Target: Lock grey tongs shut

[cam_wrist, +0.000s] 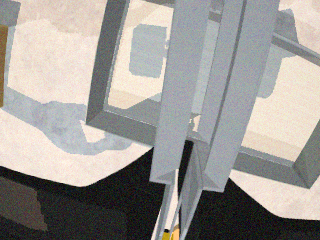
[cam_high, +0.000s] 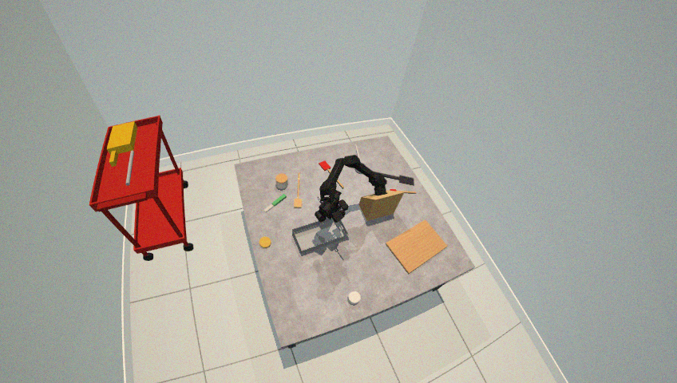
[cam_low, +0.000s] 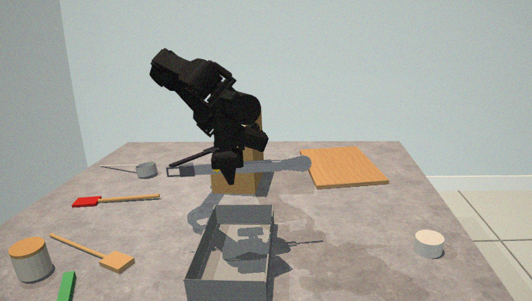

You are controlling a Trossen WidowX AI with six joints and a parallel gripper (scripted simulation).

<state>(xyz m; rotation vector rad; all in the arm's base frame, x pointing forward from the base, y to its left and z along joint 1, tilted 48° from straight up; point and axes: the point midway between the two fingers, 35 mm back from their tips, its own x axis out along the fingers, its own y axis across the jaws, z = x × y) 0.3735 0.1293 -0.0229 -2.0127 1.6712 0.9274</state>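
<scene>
Exterior view, centre: my gripper (cam_low: 228, 175) (cam_wrist: 178, 147) is clenched on the grey tongs (cam_low: 203, 169) (cam_wrist: 187, 65), held level above the roasting tin (cam_high: 296, 242) (cam_low: 226, 290) (cam_wrist: 120, 126). Hinge end left of my fingers, tips to the right, short of the wooden board (cam_high: 416, 246) (cam_low: 343, 166) at upper right. Wrist view: both arms run close together up the frame, a narrow gap near the fingers.

Step in hand, as I judge it: turn the tips upward while squeezed. Lying level, the lock has probably not dropped; I cannot see inside the hinge. Best to keep the squeeze constant, roll slowly, leave room for the long arms beside the knife block (cam_high: 382, 207) (cam_low: 234, 184), and pause upright before easing my grip. Opening sooner would likely spring them apart.
</scene>
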